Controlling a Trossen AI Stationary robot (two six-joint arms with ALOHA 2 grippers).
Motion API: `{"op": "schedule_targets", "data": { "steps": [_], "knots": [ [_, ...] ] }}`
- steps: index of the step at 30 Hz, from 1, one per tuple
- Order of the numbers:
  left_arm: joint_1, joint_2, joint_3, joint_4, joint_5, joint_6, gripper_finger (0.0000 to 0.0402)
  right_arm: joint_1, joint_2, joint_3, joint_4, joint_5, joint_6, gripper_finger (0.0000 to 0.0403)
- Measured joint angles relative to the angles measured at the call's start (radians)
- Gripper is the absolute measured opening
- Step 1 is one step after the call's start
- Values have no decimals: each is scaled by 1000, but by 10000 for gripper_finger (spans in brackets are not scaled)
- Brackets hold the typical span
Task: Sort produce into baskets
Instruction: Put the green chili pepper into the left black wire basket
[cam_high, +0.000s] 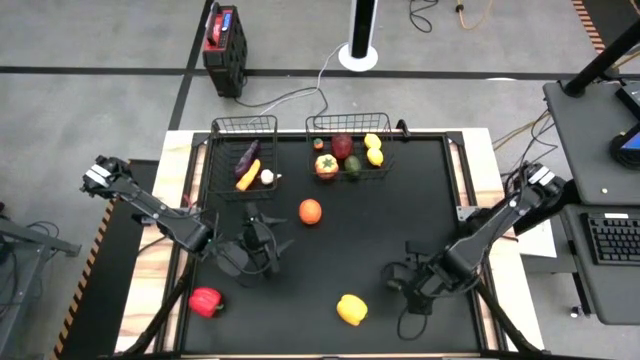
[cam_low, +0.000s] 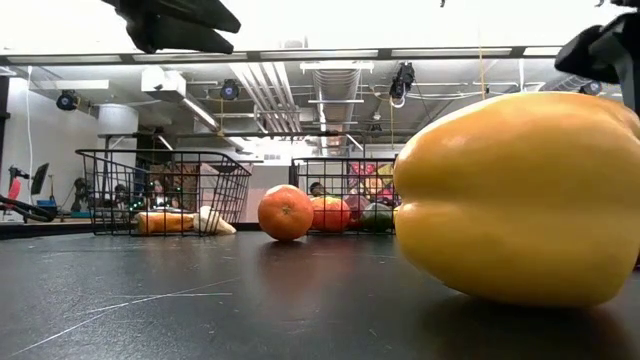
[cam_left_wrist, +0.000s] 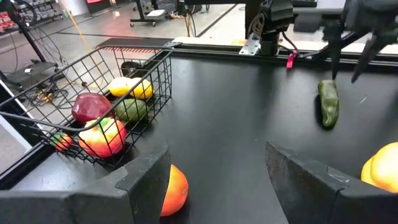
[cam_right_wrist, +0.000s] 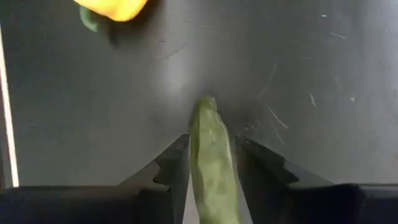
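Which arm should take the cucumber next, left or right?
Right. In the right wrist view the right end effector already has its fingers open on either side of the cucumber on the table. The left end effector is open across the table, nearer the orange.

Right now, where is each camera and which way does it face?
High: overhead, straight down on table; both arms show.
Low: tabletop height, level past yellow pepper toward baskets; arms overhead.
Left wrist: past open left jaws toward orange, wider basket.
Right wrist: down on cucumber between right jaws.
Both wrist views share the cucumber.
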Motion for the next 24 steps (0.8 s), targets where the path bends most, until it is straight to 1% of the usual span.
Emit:
{"op": "schedule_targets", "data": {
  "steps": [2, 5, 10, 15, 18, 21, 24],
  "knots": [
    [0, 0, 0, 0, 1, 0, 241, 0, -15, 0, -30, 0, 19, 119],
    [0, -1, 0, 4, 0, 4, 241, 0, -5, -4, -69, -3, 41, 138],
    [0, 0, 0, 22, -1, 23, 241, -1, 59, -10, -75, -37, 56, 199],
    [0, 1, 0, 22, -1, 23, 241, -2, 133, -10, -76, -140, 60, 264],
    [0, 1, 0, 23, -1, 23, 241, -2, 185, -13, -76, -164, 60, 291],
    [0, 1, 0, 23, -1, 23, 241, -2, 225, -13, -76, -168, 50, 302],
    [0, 1, 0, 24, -1, 23, 241, -3, 246, -13, -75, -168, 40, 294]
  ]
}}
